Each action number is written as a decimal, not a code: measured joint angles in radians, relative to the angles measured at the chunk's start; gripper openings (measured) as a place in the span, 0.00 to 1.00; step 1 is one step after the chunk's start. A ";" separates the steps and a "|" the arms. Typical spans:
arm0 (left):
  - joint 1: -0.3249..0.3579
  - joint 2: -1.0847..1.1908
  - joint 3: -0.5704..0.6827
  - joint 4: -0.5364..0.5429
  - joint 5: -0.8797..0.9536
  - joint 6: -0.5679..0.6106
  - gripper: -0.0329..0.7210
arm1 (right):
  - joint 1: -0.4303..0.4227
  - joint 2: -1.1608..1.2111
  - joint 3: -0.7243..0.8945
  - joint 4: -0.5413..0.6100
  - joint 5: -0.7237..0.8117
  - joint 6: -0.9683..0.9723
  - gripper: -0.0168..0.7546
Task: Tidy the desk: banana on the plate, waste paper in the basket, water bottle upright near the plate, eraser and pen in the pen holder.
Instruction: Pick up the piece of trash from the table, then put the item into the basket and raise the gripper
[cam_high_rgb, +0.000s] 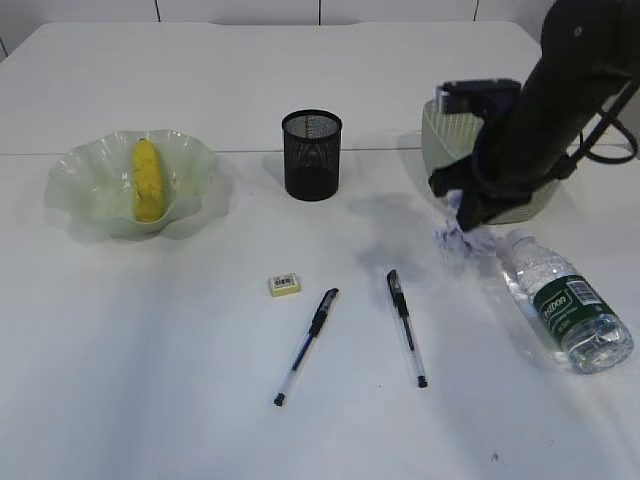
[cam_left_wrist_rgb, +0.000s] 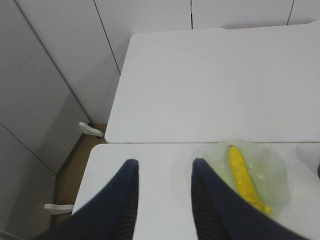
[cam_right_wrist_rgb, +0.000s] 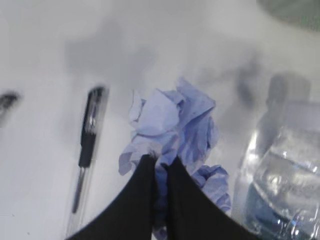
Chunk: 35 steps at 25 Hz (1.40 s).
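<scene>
The right hand (cam_right_wrist_rgb: 159, 167) is pinched shut on a fold of the waste paper (cam_right_wrist_rgb: 172, 135), which hangs just beside the cap end of the water bottle (cam_high_rgb: 565, 312), itself lying on its side on the table (cam_high_rgb: 150, 380). So the step in hand looks like the paper one: next it needs carrying the short way back to the basket (cam_high_rgb: 450, 135) behind the arm, then letting go over the opening (a thin pinch like that could slip).

The left hand (cam_left_wrist_rgb: 162, 185) hangs empty, its fingers apart, above the table's left end near the plate (cam_high_rgb: 75, 180), where the banana (cam_high_rgb: 147, 180) already lies.

Only the exterior view shows the eraser (cam_high_rgb: 284, 284) and both pens (cam_high_rgb: 307, 346) lying loose in front of the pen holder (cam_high_rgb: 312, 155). The right wrist view alone shows the grip up close.
</scene>
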 joint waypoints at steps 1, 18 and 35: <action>0.000 0.000 0.000 0.000 0.000 0.000 0.37 | 0.000 0.000 -0.036 0.006 0.000 -0.002 0.04; 0.000 0.000 0.000 0.000 0.000 0.000 0.37 | -0.004 0.004 -0.265 -0.148 -0.204 0.053 0.04; 0.000 0.000 0.000 -0.036 0.000 0.000 0.37 | -0.085 0.131 -0.286 -0.409 -0.359 0.264 0.04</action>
